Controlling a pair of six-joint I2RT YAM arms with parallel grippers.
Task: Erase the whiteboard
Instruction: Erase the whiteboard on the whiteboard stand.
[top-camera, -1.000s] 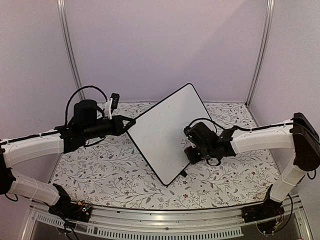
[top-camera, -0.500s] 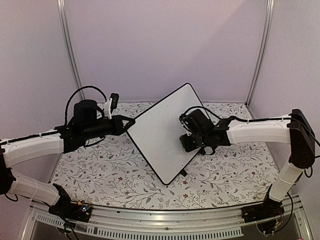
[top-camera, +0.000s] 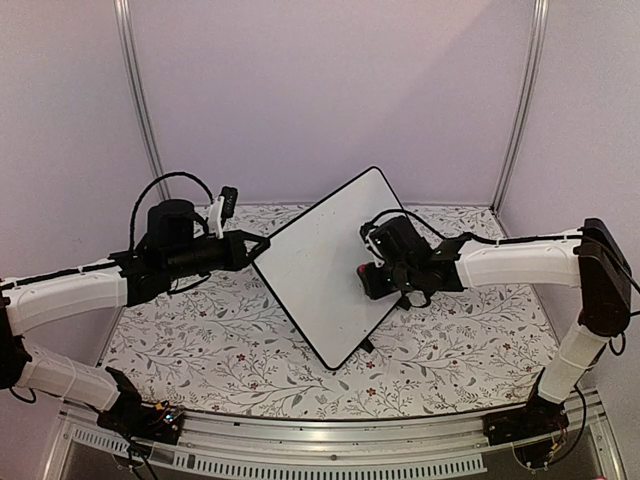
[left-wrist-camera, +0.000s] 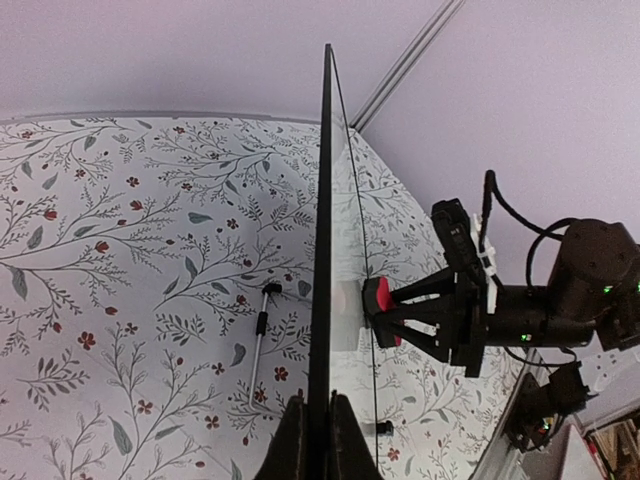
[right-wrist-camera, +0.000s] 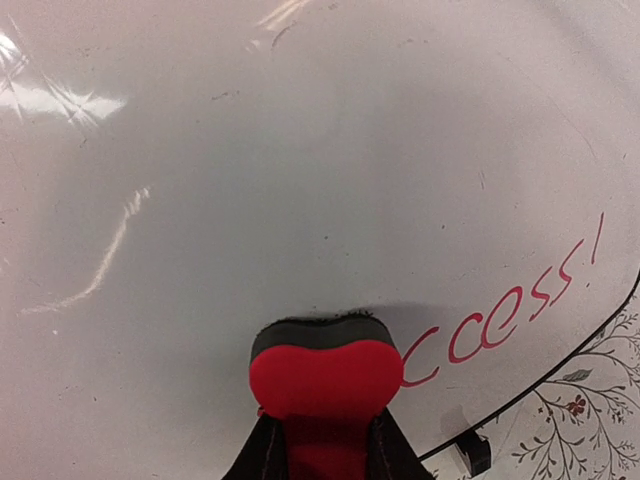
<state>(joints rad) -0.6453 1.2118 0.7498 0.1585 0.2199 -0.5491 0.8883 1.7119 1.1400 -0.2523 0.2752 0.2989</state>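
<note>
Right wrist view: your right jaws pinch the red eraser (right-wrist-camera: 325, 380) against the whiteboard (right-wrist-camera: 300, 180), which your left jaws clamp by its edge over the table (top-camera: 200, 340). Red letters (right-wrist-camera: 500, 325) beside the eraser are left to wipe; the rest looks clean, though glare may hide traces.

A lab test booth: plain panel walls (top-camera: 330, 90), aluminium posts (top-camera: 140, 100), floral-clothed table (top-camera: 200, 350).

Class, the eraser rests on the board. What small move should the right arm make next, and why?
Probably slide the red eraser sideways across the red letters right beside it: they stand unwiped on the whiteboard, which the left end effector clamps by its edge.
</note>
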